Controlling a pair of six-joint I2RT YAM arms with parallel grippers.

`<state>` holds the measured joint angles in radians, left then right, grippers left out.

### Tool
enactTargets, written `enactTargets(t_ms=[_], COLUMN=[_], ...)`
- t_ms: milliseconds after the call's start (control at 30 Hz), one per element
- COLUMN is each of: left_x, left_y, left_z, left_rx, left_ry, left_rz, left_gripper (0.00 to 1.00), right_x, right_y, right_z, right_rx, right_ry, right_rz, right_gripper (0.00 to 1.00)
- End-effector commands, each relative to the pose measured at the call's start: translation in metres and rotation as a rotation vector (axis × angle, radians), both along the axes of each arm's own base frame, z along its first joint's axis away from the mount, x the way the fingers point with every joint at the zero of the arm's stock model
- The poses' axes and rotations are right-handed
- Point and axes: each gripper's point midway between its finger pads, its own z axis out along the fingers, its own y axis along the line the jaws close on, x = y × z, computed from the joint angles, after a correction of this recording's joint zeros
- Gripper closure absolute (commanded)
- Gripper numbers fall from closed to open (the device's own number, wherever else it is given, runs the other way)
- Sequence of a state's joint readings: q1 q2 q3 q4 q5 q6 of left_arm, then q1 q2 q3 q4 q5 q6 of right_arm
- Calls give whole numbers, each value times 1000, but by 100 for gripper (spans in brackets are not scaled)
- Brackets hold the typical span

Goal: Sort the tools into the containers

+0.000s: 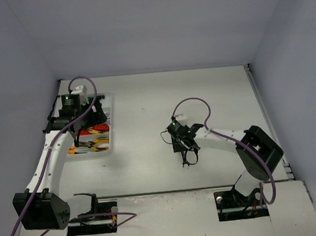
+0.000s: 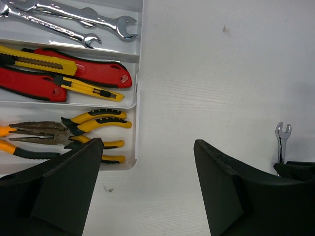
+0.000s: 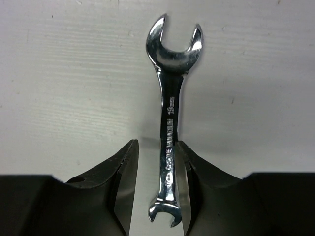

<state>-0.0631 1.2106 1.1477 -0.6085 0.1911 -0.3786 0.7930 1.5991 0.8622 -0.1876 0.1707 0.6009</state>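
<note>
- My right pincer (image 3: 156, 147), slightly parted, is flanking the wrench (image 3: 170, 108) at its narrow shank, lower centre, suiting a pinch.
- My left pincer (image 2: 147, 142) is hovering wide open.

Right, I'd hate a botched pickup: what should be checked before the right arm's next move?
1. Wrench between the right tool's fingers: ok.
2. Both fingers touching the wrench: not ok, gap on one side.
3. Left tool open and empty: ok.
4. Left tool clear of the tray: not ok, it hangs over the edge.
5. Room in the tray's wrench compartment: cannot tell, partly out of view.
</note>
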Motion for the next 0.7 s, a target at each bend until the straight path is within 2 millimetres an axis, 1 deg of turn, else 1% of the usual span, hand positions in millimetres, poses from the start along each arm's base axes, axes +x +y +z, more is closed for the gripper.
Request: enactTargets(t_ms=[0, 100, 200, 367, 500, 667], left_x=[8, 8, 7, 8, 8, 8], left_y=[-1, -1, -2, -3, -5, -5], left_z=[16, 17, 16, 16, 15, 15], left_rx=[-17, -18, -23, -29, -33, -36], left_ry=[-70, -73, -70, -68, -62, -62], left_rz=[2, 1, -3, -8, -12, -16], left_gripper=[28, 28, 28, 28, 28, 28], right_x=[12, 13, 9, -1, -10, -18], right_y=[-4, -9, -13, -13, -14, -11], right_z=[-3, -5, -9, -17, -28, -32], right_rx=[-29, -26, -23, -17, -23, -24], right_ry=[19, 34, 54, 97, 143, 169], right_rz=[-2, -18, -18, -5, 12, 22], right_gripper=[68, 69, 70, 72, 75, 76])
